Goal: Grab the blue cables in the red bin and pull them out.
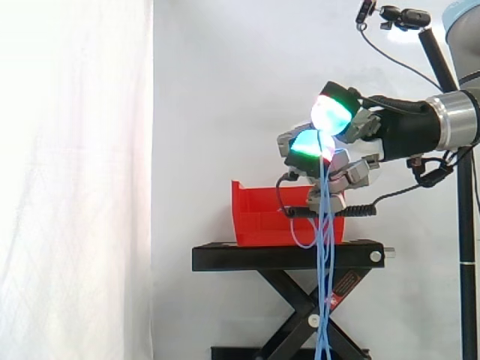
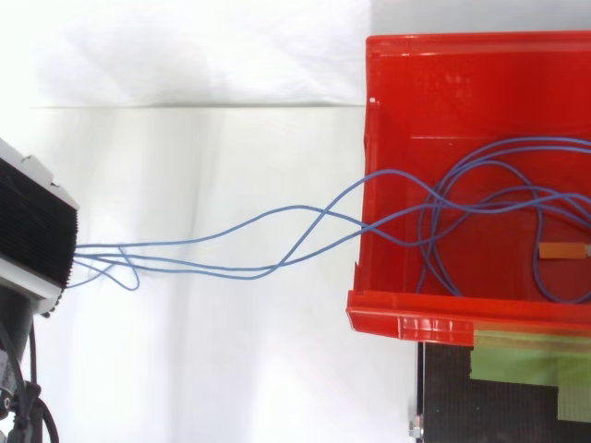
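Lab test rig: white curtain [image 1: 75,180], black scissor stand [image 1: 285,258], pole-mounted camera [image 1: 407,16].

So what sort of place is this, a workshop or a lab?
Probably a robot test lab: a white curtain backdrop, a red bin on a black stand, a camera on a pole, and the hand pinching blue cables.

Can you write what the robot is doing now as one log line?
hand: shut on blue cables | cables: partly out, loops in red bin | bin: on black stand
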`<action>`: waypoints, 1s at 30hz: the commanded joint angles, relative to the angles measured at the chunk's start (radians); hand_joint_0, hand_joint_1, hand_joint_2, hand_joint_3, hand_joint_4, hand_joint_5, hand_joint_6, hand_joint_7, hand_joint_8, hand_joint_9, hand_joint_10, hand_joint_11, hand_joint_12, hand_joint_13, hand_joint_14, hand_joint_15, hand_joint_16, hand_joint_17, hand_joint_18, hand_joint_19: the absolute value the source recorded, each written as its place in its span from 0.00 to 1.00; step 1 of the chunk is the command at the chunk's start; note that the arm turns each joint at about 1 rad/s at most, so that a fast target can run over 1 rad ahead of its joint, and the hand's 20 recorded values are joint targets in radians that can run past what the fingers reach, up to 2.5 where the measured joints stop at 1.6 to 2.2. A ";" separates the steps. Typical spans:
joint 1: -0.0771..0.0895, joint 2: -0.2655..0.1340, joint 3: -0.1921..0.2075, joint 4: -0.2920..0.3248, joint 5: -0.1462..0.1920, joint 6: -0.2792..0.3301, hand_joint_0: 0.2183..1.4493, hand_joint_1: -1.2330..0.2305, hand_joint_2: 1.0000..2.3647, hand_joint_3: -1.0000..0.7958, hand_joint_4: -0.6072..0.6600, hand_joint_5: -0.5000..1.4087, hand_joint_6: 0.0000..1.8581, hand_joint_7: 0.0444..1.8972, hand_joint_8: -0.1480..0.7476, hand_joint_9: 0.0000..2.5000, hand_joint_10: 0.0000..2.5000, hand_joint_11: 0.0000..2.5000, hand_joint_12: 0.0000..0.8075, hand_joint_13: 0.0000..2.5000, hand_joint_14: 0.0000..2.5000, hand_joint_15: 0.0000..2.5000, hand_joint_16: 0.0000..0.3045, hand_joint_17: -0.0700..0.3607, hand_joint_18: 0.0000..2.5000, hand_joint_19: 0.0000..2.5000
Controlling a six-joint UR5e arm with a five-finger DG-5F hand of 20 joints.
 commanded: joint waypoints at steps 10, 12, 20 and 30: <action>0.000 0.000 0.000 -0.001 0.000 -0.001 0.60 0.22 0.00 0.00 0.42 0.58 0.61 0.27 0.31 0.56 0.01 0.75 0.32 0.61 0.10 0.74 0.15 0.40 0.42 0.43; 0.001 0.000 0.000 0.001 0.000 0.000 0.60 0.21 0.00 0.00 0.41 0.58 0.61 0.27 0.32 0.56 0.01 0.74 0.32 0.61 0.10 0.75 0.15 0.40 0.42 0.43; 0.000 0.000 0.000 -0.001 0.000 0.000 0.60 0.21 0.00 0.00 0.42 0.59 0.61 0.27 0.32 0.56 0.01 0.72 0.32 0.62 0.05 0.76 0.15 0.40 0.43 0.43; 0.000 0.000 0.000 0.001 0.000 0.000 0.60 0.21 0.00 0.00 0.41 0.59 0.61 0.27 0.32 0.56 0.01 0.72 0.32 0.63 0.01 0.76 0.15 0.40 0.43 0.43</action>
